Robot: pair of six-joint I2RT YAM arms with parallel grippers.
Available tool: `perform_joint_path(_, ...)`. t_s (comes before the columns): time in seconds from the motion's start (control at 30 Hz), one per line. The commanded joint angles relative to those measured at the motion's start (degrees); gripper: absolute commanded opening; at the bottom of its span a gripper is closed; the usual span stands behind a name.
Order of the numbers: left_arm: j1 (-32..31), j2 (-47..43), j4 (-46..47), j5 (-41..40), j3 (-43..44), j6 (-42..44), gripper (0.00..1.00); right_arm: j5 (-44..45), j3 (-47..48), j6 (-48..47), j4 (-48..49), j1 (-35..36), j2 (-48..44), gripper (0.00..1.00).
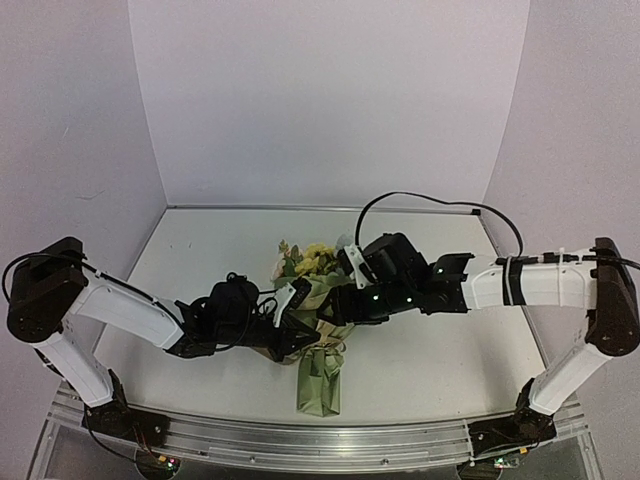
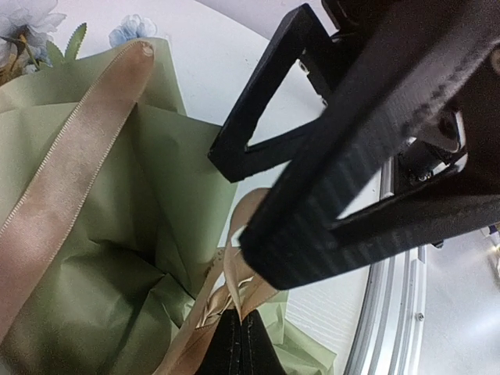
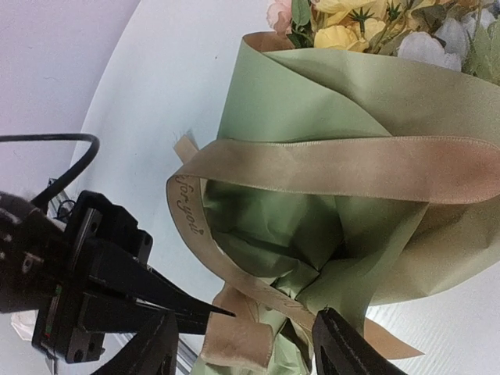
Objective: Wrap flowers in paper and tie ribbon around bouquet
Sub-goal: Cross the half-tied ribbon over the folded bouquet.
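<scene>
One bouquet [image 1: 320, 385] lies at the middle of the white table's [image 1: 450, 350] near edge. It is made of one cone of creased olive-green paper [image 3: 312, 94], one glossy tan fabric ribbon [image 3: 328, 164] and one bunch of artificial flowers [image 3: 351, 31]. Among the blooms that can be counted are one pink, at least two yellow and two pale blue-white; the rest are cut off. There are two white-and-black robot arms, the left arm [image 1: 120, 315] and the right arm [image 1: 530, 285]. Each carries one black two-finger gripper: the left gripper [image 2: 241, 344] and the right gripper [image 3: 250, 344]. One ribbed aluminium rail [image 1: 400, 440] runs along the near edge.
</scene>
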Motion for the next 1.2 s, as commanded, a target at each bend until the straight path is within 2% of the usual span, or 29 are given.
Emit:
perform_joint_path(0.0,2.33,1.12,-0.85,7.3,2.92,1.56,0.0,1.12,-1.08,-6.13,1.88,0.27,-3.61,0.66)
perform_joint_path(0.2,5.06,1.06,-1.68,12.24,3.36,1.66,0.0,-2.24,-1.21,-10.79,3.41,0.31,-2.87,0.66)
perform_joint_path(0.3,5.96,1.23,-2.31,15.1,3.82,2.04,0.0,-4.57,0.25,-12.77,3.43,0.33,-1.18,0.63)
perform_joint_path(0.6,8.12,1.82,-2.66,23.03,4.51,1.55,0.0,-6.17,1.86,-15.73,3.48,-0.1,0.8,0.59)
perform_joint_path(0.93,9.29,3.51,-5.26,23.72,6.63,1.51,0.0,-6.03,1.52,-15.92,3.43,-0.56,0.77,0.41)
perform_joint_path(1.17,9.53,3.82,-6.65,22.72,7.04,1.38,0.0,-5.78,0.87,-15.42,3.43,-0.88,-0.01,0.35)
